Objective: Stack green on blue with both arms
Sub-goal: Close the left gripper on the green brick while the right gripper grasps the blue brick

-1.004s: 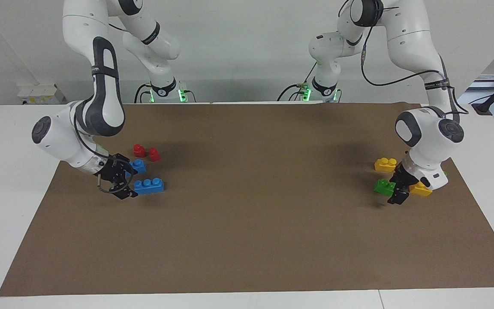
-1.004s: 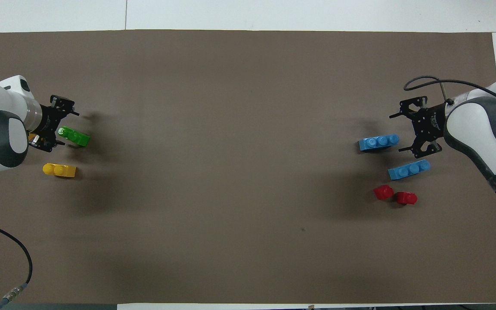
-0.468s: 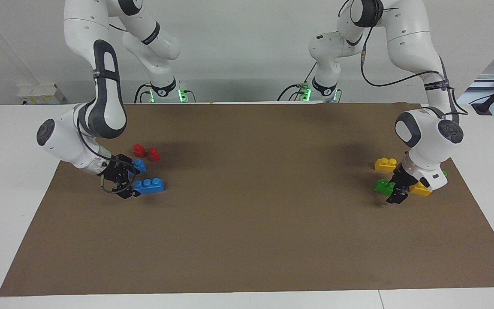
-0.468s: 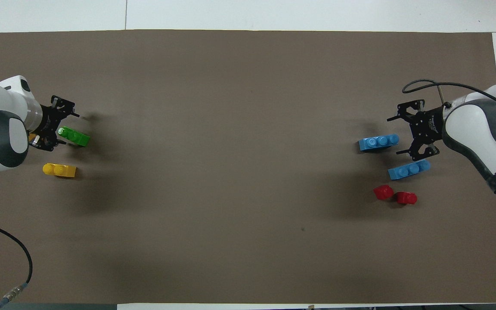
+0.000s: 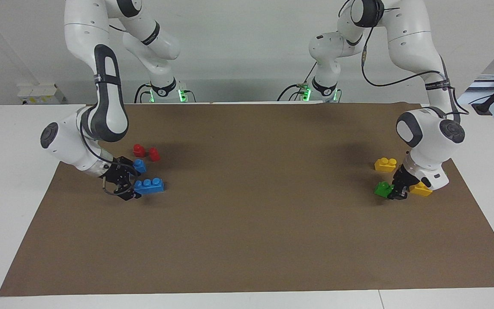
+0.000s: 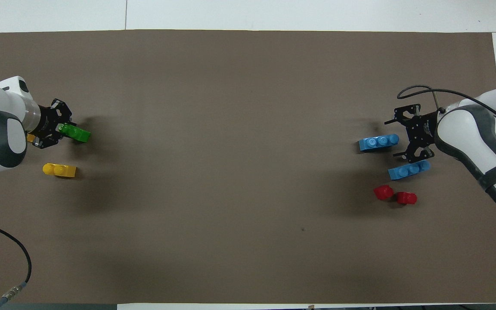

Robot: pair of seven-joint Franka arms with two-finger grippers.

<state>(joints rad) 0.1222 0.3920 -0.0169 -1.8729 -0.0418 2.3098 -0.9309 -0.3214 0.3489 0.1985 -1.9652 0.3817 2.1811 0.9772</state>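
At the left arm's end of the brown-covered tabletop (image 5: 247, 240), your left gripper (image 5: 397, 192) was down on the small bright green plastic two-stud brick (image 5: 383, 189). Its black fingers (image 6: 54, 140) had drawn in around the end of that brick nearest the arm, one on each long side, and looked closed on it. The rest of the green brick stuck out from between them toward the middle of the tabletop, low over the mat or on it; which, you could not tell. A yellow two-stud plastic brick (image 5: 385, 164) lay near it, nearer to the robots, and a second yellow brick (image 5: 420, 189) sat mostly hidden under the left wrist.

At the right arm's end, your right gripper (image 5: 128, 186) sat low with its fingers (image 6: 416, 150) spread wide and nothing between them. The long blue plastic three-stud brick (image 5: 149, 186) lay on the tabletop just beside the fingertips, toward the middle, with its near end level with the gap between them but not yet inside it. The other blue three-stud brick (image 6: 409, 169) lay nearer to the robots, partly covered by the gripper in the facing view. Two small red plastic pieces (image 5: 146, 152) stood side by side nearer still to the robots.
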